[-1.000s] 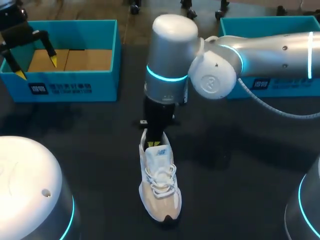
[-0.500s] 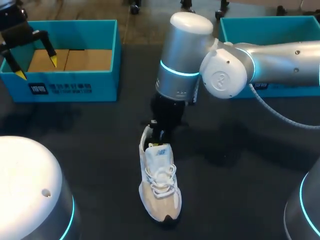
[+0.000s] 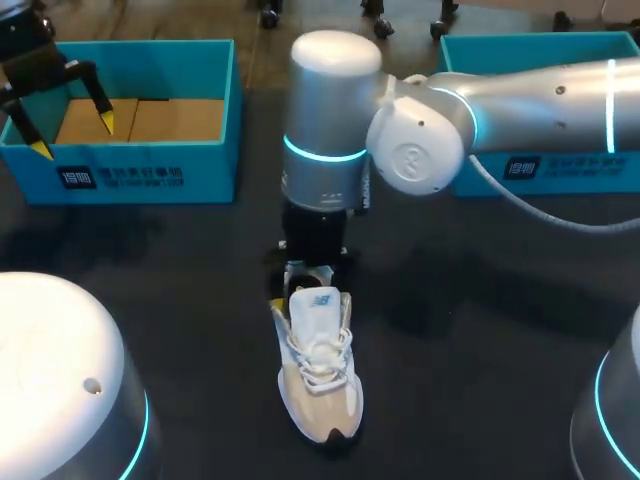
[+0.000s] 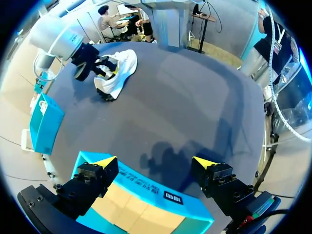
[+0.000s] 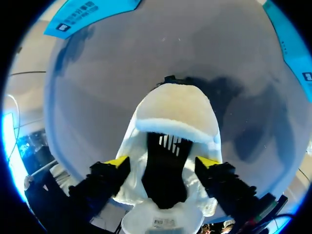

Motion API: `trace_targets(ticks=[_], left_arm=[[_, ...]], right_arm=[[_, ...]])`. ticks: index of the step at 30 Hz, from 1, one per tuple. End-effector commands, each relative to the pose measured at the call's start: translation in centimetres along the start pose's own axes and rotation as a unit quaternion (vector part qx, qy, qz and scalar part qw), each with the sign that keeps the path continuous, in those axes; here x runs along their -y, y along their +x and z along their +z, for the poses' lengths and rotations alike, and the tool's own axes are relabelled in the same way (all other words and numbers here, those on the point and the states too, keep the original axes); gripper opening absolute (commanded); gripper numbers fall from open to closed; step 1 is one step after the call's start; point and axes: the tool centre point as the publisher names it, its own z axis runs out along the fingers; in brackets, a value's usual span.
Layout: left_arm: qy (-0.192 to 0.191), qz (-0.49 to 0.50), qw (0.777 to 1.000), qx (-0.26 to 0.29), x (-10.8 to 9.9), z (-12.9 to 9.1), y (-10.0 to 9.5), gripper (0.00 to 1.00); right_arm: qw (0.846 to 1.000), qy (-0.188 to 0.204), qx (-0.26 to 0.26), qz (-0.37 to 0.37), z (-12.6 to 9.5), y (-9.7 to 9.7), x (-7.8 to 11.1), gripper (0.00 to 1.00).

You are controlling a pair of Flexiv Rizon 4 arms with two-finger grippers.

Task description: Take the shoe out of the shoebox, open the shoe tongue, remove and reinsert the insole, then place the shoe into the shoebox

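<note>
**Clerk:** Item one, and where is it?

**Keeper:** Shoe: white, beige forefoot, white laces. It stands on its sole on the dark surface, lower centre of the frame. The toe points to the lower edge and the heel to the upper. It is well apart from both boxes.

**Clerk:** Tongue?

**Keeper:** Tongue: raised, label side showing. In the right wrist view the opening behind it is dark.

**Clerk:** Item two?

**Keeper:** Shoebox: blue walls, brown cardboard floor, upper left of the frame. A second box, also blue, is at the upper right.

**Clerk:** The hands?

**Keeper:** Right hand: on the right arm, which enters from the right edge and reaches past the middle, its wrist upright over the heel. The hand is at the heel end, with the shoe's collar inside its span. It is not clamped on the shoe but only flanks it.

**Clerk:** And the other?

**Keeper:** Left hand: spread apart, with nothing between its yellow tips. It hangs over the shoebox's near wall, far upper left in the head view, well apart from the shoe.
</note>
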Motion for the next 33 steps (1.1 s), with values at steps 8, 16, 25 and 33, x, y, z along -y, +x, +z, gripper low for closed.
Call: trace_targets(ticks=[8, 16, 25, 33], left_arm=[[-0.002, 0.0, 1.0, -0.001, 0.1, 0.0, 0.0, 1.0], [-0.002, 0.0, 1.0, -0.001, 0.1, 0.0, 0.0, 1.0], [-0.002, 0.0, 1.0, -0.001, 0.1, 0.0, 0.0, 1.0], [-0.002, 0.0, 1.0, -0.001, 0.1, 0.0, 0.0, 1.0]], right_arm=[[0.999, -0.022, 0.024, 0.011, -0.6, 0.3, 1.7, 1.0], [0.999, -0.028, 0.018, 0.027, -1.0, 0.3, 2.9, 1.0], [0.999, -0.035, 0.012, 0.033, -2.0, 0.1, 3.9, 1.0], [0.998, -0.052, 0.013, 0.038, -3.5, -0.4, 5.2, 1.0]])
